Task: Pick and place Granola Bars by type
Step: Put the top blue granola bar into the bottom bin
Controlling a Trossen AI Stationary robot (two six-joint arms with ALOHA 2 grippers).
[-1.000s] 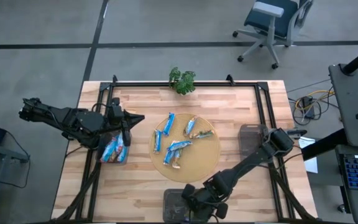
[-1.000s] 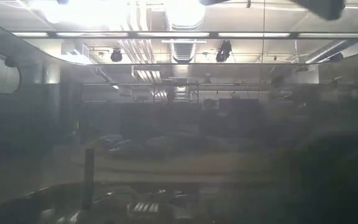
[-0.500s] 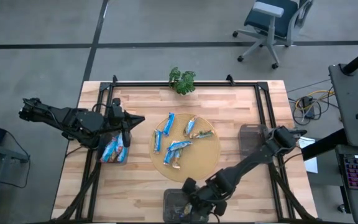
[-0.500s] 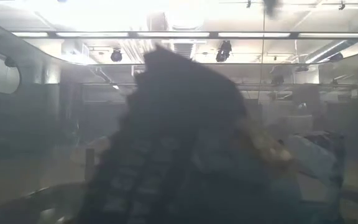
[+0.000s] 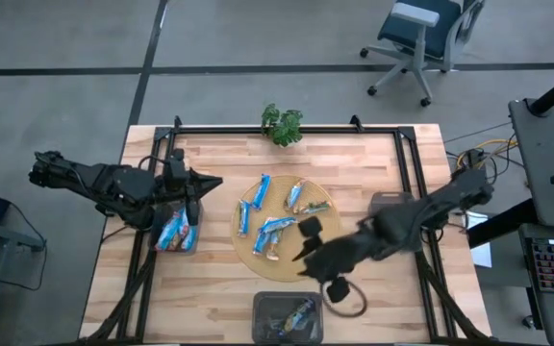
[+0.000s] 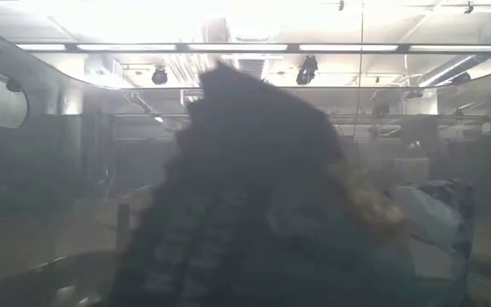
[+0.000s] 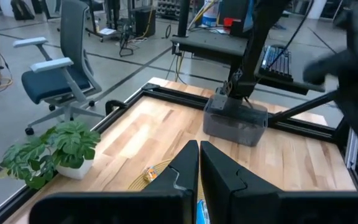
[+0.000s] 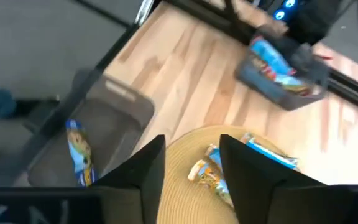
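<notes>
Blue-wrapped granola bars (image 5: 275, 229) lie scattered on a round woven mat (image 5: 323, 245) at the centre of the wooden counter (image 5: 219, 288), seen from above. More bars fill a small grey bin (image 5: 176, 231) at the mat's 9 o'clock, and one bar (image 5: 299, 309) lies alone in a grey bin (image 5: 288, 316) at the counter's 6 o'clock edge. A third grey bin (image 5: 389, 207) at 3 o'clock is partly covered by the right arm, its contents hidden.

The right tool (image 5: 308, 252) hangs over the mat's 5 o'clock rim, blurred in the overhead view; its wrist camera shows the two fingers (image 8: 146, 168) apart with nothing between them, above the mat and bars.

The left tool (image 5: 208, 183) waits at the mat's 10 o'clock, beside the filled bin, its fingers (image 7: 185, 165) pressed together and empty.

The table-level view is almost wholly blocked by a dark, blurred shape close to the lens; only ceiling lights show clearly. A small potted plant (image 5: 282, 123) stands at the counter's 12 o'clock edge.
</notes>
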